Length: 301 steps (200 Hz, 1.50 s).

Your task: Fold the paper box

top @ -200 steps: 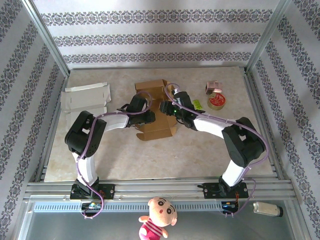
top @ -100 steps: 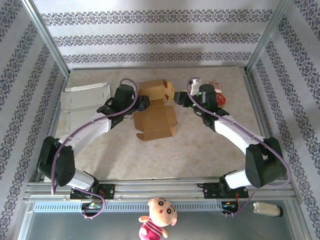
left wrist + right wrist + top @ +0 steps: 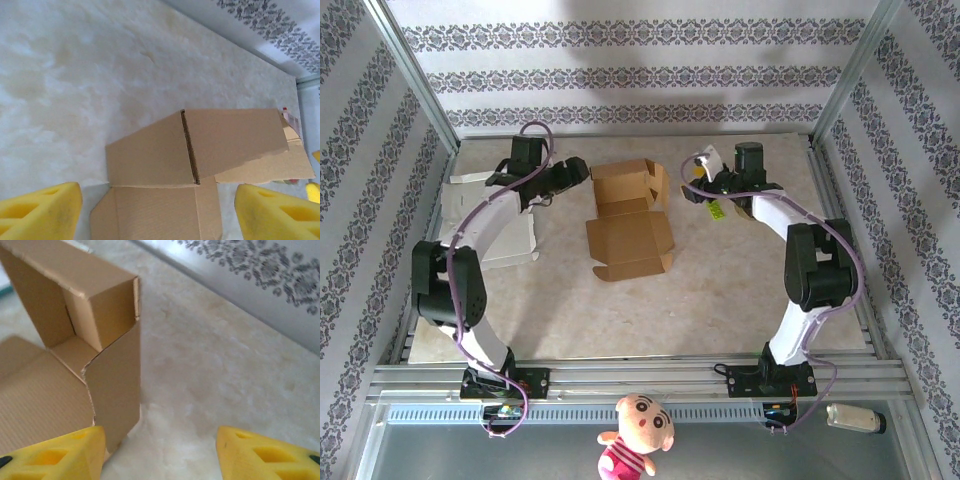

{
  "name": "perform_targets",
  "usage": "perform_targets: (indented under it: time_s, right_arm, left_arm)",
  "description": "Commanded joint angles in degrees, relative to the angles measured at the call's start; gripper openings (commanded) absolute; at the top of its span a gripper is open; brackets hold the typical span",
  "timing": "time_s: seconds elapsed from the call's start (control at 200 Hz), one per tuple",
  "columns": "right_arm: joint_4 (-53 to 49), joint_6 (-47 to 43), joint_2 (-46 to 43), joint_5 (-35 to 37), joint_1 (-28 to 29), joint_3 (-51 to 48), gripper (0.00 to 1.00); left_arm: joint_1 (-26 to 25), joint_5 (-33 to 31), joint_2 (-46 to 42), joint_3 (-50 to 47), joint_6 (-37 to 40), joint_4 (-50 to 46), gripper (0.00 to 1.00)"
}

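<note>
Top external: left pincer, right pincer flank box.

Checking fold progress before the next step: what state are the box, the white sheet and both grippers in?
Brown cardboard box: half folded, far walls upright, near lid panel lying flat.
White flat cardboard sheet: unfolded, lying flat at left.
Left gripper: open, empty.
Right gripper: open, empty.

Paper box half erected at left — flap flat, right gripper spread wide below, pale table
</note>
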Motion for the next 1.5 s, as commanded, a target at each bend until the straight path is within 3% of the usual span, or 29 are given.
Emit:
perform_targets:
  time_s: [0.0, 0.14, 0.29, 0.525, 1.059, 1.269, 1.499]
  right_arm:
    - [-6.37, -17.41, 2.96, 2.85, 1.81, 4.41, 0.61]
    - [-9.49, -23.65, 6.76, 6.56, 3.16, 9.02, 0.60]
    - [-11.00, -26.92, 8.97, 3.64, 4.52, 11.50, 0.57]
    - [-11.51, -23.54, 11.74, 0.93, 6.55, 14.86, 0.56]
    - [-12.91, -21.64, 18.10, -2.29, 9.63, 24.00, 0.62]
    - [-12.76, -21.60, 20.85, -2.69, 11.33, 27.71, 0.69]
    - [-13.01, -21.57, 23.22, -8.80, 11.98, 31.24, 0.68]
  left_arm:
    - [0.08, 4.94, 1.50, 2.55, -0.69, 2.66, 0.82]
    - [0.13, 3.25, 3.27, 2.54, -1.30, 5.38, 0.84]
    - [0.04, 6.81, 6.72, 4.25, -2.24, 7.21, 0.83]
    - [0.04, 10.36, 10.84, 4.72, -2.38, 8.16, 0.76]
    - [0.04, 11.70, 11.64, 6.15, 0.71, 6.14, 0.74]
    - [0.04, 12.72, 11.74, 6.15, 0.80, 6.81, 0.74]
    - [0.04, 14.75, 12.05, 6.07, 0.69, 7.68, 0.72]
